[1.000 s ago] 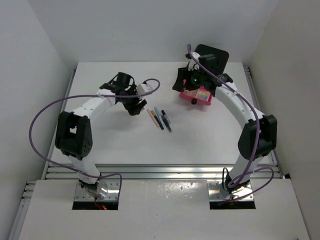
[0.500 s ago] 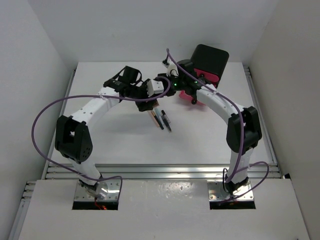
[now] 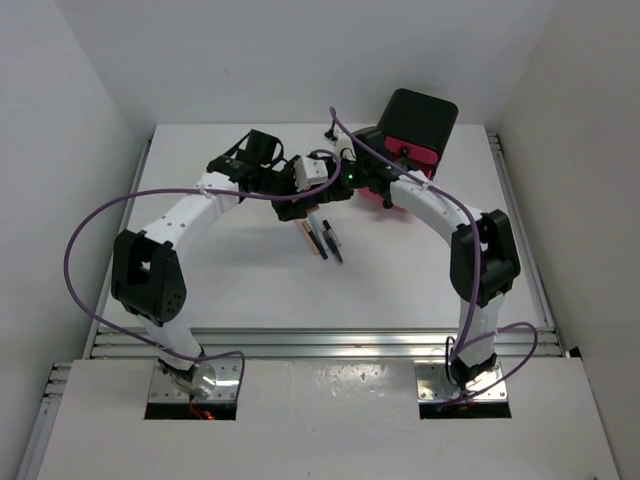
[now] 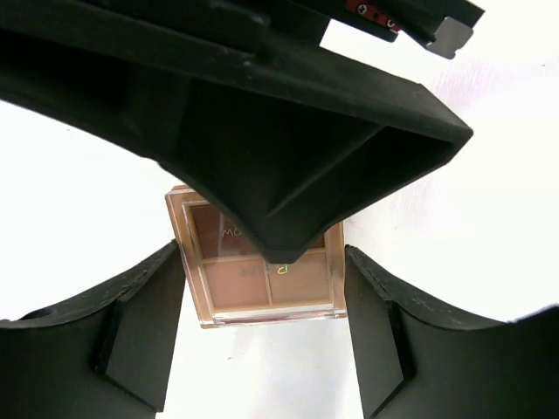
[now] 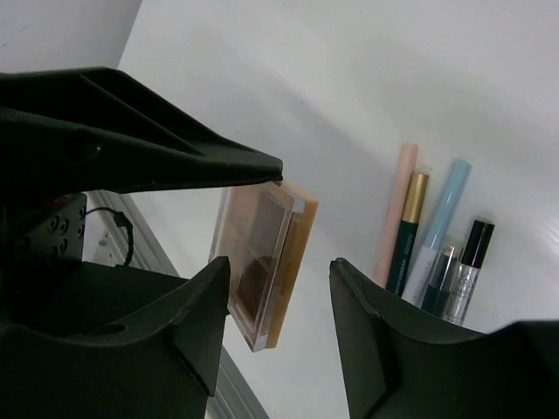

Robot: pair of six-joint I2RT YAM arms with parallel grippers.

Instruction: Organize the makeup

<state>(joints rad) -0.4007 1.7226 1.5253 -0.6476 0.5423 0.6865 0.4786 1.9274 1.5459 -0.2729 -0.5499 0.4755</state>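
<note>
i can read no text; faint lettering on the clear lid of the eyeshadow palette (image 4: 253, 292) is half covered and blurred.

**Palette gripped on edge, pencils in a row**

Square eyeshadow palette (image 4: 262, 284): tan frame, clear lid, four brown pans. Left gripper (image 4: 262, 257) clamps it on two opposite sides. It is raised off the table and tilted up on edge in the right wrist view.

The pencils lie flat on the table nearby, side by side and parallel:
- beige pencil (image 5: 395, 214)
- dark teal pencil (image 5: 404, 240) with a gold cap
- light blue pencil (image 5: 443, 214)
- black-capped pencil (image 5: 472, 257) with a silver band
</note>
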